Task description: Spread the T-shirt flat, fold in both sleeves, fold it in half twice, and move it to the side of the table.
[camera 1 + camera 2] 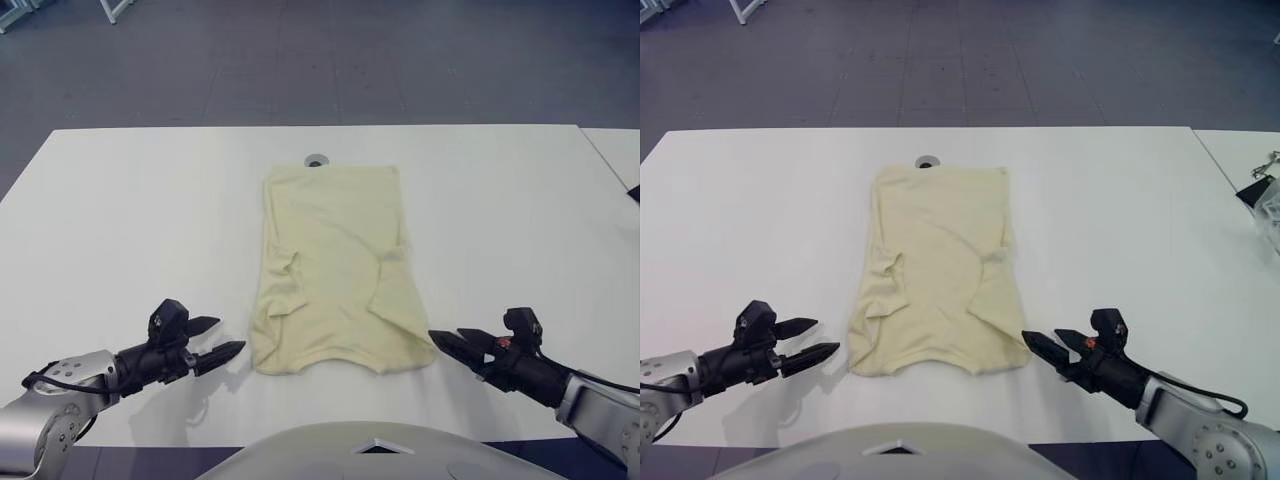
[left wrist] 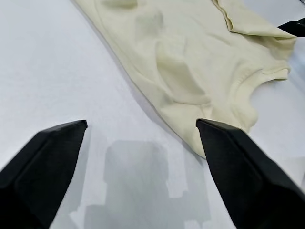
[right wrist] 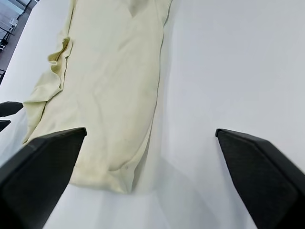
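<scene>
I can see a small round grey metal grommet (image 1: 316,160) set into the white table (image 1: 120,200) near its far edge. Beyond that edge lies a dark grey tiled floor (image 1: 400,60), with thin white furniture legs (image 1: 112,12) standing on it at the far left. On my right a second white tabletop (image 1: 618,148) sits just beside the first across a narrow gap, carrying a black-and-clear object with a thin cable (image 1: 1262,200) that I cannot identify.

Wide tabletop (image 1: 130,220) flanks the T-shirt (image 1: 335,265) on both sides; a round grommet (image 1: 316,160) sits at its far edge.
</scene>
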Controlling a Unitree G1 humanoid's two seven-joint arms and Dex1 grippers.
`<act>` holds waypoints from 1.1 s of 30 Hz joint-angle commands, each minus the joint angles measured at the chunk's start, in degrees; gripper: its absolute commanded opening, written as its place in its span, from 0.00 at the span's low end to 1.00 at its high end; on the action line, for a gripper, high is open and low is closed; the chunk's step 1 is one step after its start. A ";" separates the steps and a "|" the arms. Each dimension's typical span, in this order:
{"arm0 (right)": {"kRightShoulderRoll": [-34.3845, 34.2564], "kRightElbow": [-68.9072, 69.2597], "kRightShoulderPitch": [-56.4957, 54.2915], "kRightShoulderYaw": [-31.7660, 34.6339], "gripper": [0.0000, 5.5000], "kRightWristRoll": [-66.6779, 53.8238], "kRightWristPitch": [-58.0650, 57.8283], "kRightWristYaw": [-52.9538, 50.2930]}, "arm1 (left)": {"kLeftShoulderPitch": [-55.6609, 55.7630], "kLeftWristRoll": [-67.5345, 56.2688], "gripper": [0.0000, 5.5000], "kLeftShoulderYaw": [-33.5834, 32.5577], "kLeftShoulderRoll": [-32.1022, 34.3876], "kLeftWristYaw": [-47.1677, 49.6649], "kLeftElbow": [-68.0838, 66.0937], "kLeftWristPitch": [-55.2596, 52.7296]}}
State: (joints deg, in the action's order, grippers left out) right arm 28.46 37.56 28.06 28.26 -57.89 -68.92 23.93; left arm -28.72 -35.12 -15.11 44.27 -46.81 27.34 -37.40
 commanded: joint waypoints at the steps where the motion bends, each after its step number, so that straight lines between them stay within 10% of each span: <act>1: 5.14 4.23 1.92 -0.23 0.98 7.64 9.73 3.65 | -0.20 14.80 0.75 -0.57 -0.38 -0.23 -2.63 24.04; 13: 24.27 -1.75 17.80 -14.65 0.98 67.08 76.63 10.83 | 2.56 40.93 0.98 4.81 4.13 -2.97 -24.08 89.70; 24: 26.27 -11.24 13.61 -22.33 0.98 80.69 99.23 6.74 | 8.03 48.98 0.98 10.27 3.42 0.89 -34.50 108.30; 33: 23.09 -21.60 8.47 -24.20 0.98 94.06 106.23 -2.08 | 14.83 60.83 0.71 11.64 2.23 9.58 -41.61 113.09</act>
State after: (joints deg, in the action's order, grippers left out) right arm 52.05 20.59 37.66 4.89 30.89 38.29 22.04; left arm -14.72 22.53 -3.97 46.25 -38.60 -13.41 75.20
